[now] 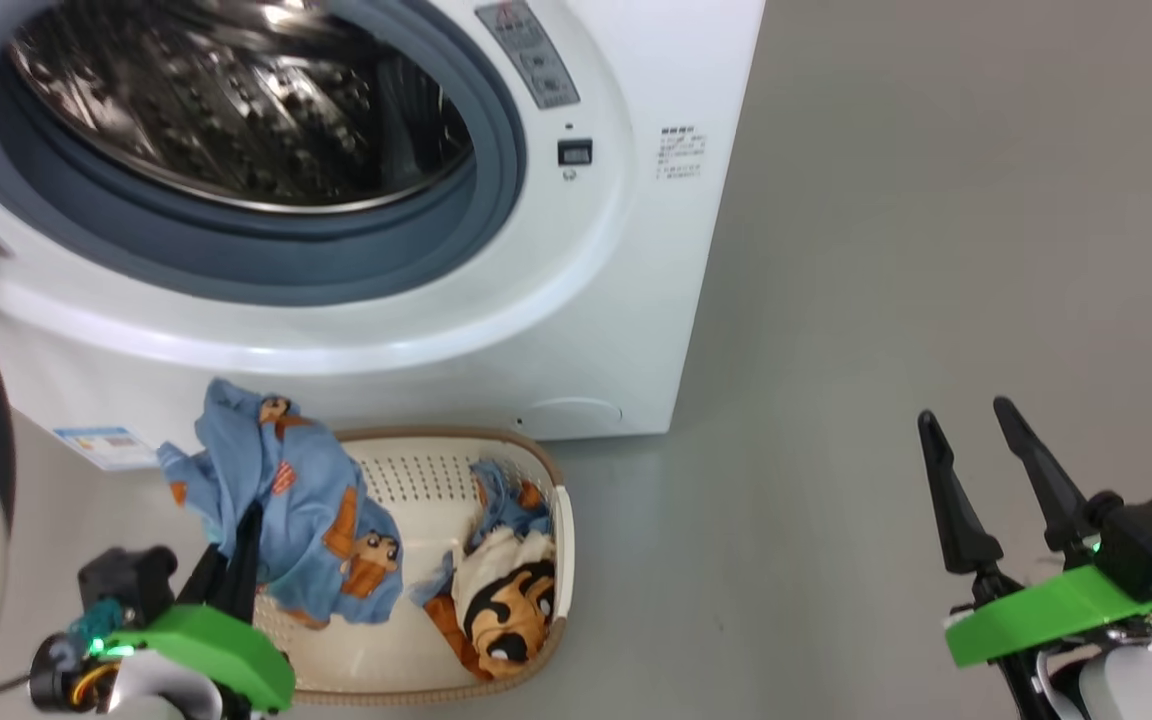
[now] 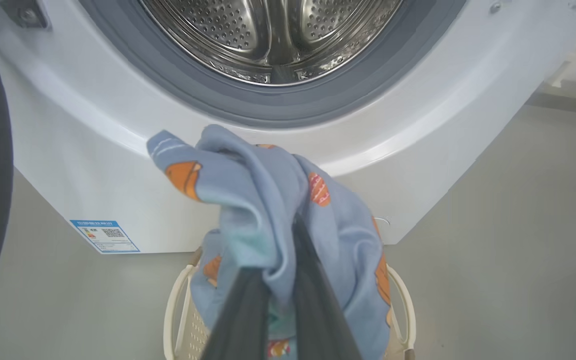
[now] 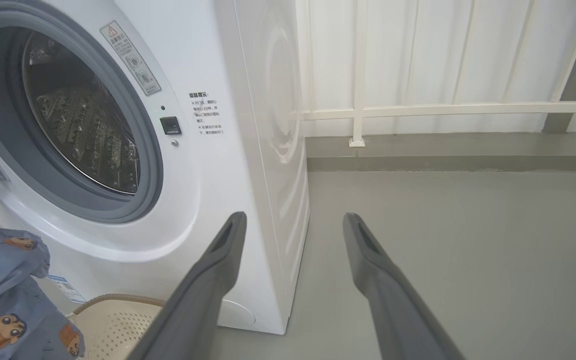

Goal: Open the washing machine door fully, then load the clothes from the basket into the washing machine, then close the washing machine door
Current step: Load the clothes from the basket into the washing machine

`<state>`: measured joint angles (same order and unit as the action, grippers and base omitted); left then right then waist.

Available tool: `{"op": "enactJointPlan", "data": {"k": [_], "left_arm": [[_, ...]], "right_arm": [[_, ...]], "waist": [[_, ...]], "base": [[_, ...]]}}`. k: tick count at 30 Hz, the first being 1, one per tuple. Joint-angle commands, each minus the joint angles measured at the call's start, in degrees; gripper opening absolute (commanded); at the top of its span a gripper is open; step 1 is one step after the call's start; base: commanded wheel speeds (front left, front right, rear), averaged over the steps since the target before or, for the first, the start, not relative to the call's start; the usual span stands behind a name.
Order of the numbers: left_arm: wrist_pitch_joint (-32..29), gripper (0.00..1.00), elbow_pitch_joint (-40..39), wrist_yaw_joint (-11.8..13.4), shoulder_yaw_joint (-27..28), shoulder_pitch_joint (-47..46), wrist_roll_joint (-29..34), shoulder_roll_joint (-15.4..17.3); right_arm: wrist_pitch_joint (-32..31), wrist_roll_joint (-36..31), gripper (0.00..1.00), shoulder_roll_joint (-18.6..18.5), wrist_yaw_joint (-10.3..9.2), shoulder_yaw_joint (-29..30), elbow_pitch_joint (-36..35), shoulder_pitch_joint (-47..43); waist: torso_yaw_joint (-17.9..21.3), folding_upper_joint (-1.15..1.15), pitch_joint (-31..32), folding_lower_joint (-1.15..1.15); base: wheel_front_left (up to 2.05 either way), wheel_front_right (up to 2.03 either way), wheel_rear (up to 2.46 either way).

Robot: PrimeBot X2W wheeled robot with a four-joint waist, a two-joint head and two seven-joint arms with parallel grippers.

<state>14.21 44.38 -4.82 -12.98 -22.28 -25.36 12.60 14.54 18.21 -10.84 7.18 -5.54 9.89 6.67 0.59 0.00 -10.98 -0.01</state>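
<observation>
Light-blue garment (image 1: 276, 490), lower left of frame, clenched by left gripper (image 2: 273, 250), long axis hanging down into basket (image 1: 563, 520) below open washing machine (image 1: 636, 250); right gripper (image 1: 966, 410), lower right, fingers spread, empty.

A smooth grey floor (image 1: 936, 250) spreads to the right and far side — matte, evenly lit. At its far edge a low grey kerb (image 3: 443, 150) meets a white ribbed wall (image 3: 443, 50), crossed by a white rail (image 3: 468, 108); a dark post (image 3: 575, 65) stands at far right.
</observation>
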Motion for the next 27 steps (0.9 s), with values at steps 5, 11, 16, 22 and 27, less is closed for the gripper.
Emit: {"op": "enactJointPlan", "data": {"k": [5,11,16,22,27], "left_arm": [[0.8,0.00,-10.5,1.2,5.8,6.3,3.6,1.3],[0.8,0.00,-18.2,1.7,8.9,11.9,5.5,0.1],[0.8,0.00,-22.9,1.9,10.9,15.2,6.1,-1.1],[0.8,0.00,-26.3,1.7,12.1,18.2,7.4,-1.9],[0.8,0.00,-27.1,1.5,12.9,18.3,7.9,-2.2]], "right_arm": [[0.5,1.2,1.00,-0.6,0.31,0.0,-1.2,-3.3],[0.5,1.3,1.00,-0.8,0.31,1.0,-1.2,-5.5],[0.5,1.4,1.00,-0.7,0.31,1.9,-1.5,-6.9],[0.5,1.2,1.00,-0.2,0.31,2.2,-2.0,-7.7],[0.5,1.3,1.00,-0.1,0.31,2.0,-2.0,-7.5]], "waist": [[-0.9,0.00,5.0,0.01],[-1.3,0.00,7.0,0.01],[-1.6,0.00,7.8,0.01],[-1.6,0.00,8.0,0.01],[-1.3,0.00,7.5,0.01]], "base": [[0.00,0.00,0.00],[0.00,0.00,0.00],[0.00,0.00,0.00],[0.00,0.00,0.00],[0.00,0.00,0.00]]}}
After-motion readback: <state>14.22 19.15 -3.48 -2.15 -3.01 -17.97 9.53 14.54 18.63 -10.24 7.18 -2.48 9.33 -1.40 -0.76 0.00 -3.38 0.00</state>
